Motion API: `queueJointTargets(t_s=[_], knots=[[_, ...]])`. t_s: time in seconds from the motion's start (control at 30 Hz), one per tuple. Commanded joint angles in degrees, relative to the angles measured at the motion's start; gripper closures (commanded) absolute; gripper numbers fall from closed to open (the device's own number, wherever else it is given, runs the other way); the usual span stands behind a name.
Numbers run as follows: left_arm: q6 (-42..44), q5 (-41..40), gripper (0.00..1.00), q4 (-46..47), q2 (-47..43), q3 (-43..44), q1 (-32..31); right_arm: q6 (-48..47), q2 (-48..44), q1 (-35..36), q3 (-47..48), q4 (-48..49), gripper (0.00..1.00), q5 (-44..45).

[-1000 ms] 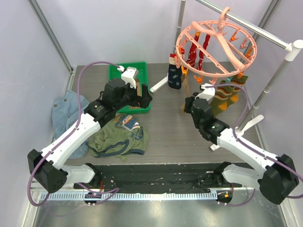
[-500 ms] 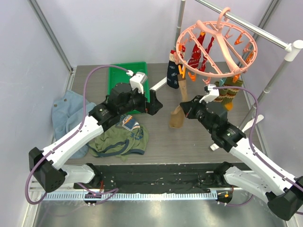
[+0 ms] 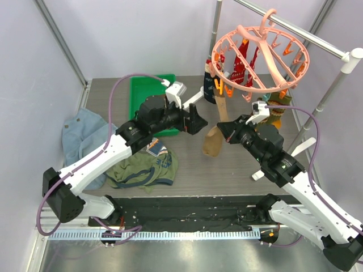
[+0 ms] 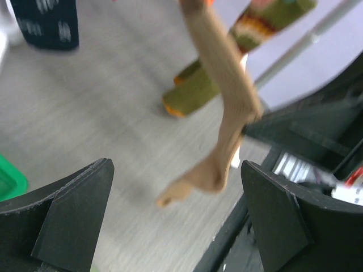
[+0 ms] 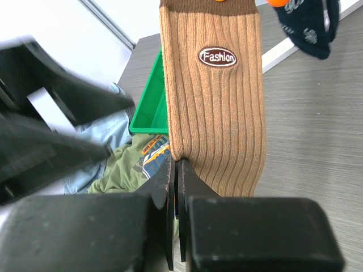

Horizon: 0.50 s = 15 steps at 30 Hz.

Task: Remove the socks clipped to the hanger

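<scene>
Right wrist showed the right jaws clenched on the left edge of the tan sock (image 5: 212, 113), low on its ribbed leg and below the "Fashion" patch, with only a thin slit between the fingers. The grip was probably taken that low so that a pull would load the clip (image 3: 218, 88) holding the cuff rather than tug the whole hanger (image 3: 265, 39). From the top camera the sock hung from the near left rim of the hanger, which sat hooked on the rail (image 3: 306, 37) above the far right of the table (image 3: 193, 164). Its foot trailed down toward the table just beside the right jaws. The cuff was not yet free. The left jaws were released and spread wide. They faced the sock from the left, near it but apart, as if to receive it or steady it. Left wrist framed the sock's foot between the two fingers, with nothing touching. A navy sock (image 5: 309, 28), red socks (image 3: 241, 59) and olive socks (image 4: 198, 93) remained clipped round the ring, so most of the job appeared undone. The tray (image 3: 144, 93) behind the left arm looked the likely place for drops.
</scene>
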Motion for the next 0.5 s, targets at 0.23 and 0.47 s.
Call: queueJointTargets(t_s=[0.23, 0.47], knots=[[0.7, -10.2, 0.07, 3.6, 12.8, 24.0, 0.0, -1.2, -3.4, 0.3, -2.8, 2.5, 0.99, -0.7], [-1.7, -13.5, 0.13, 6.8, 20.2, 30.5, 0.0, -2.4, -4.1, 0.3, -3.6, 3.2, 0.99, 0.4]])
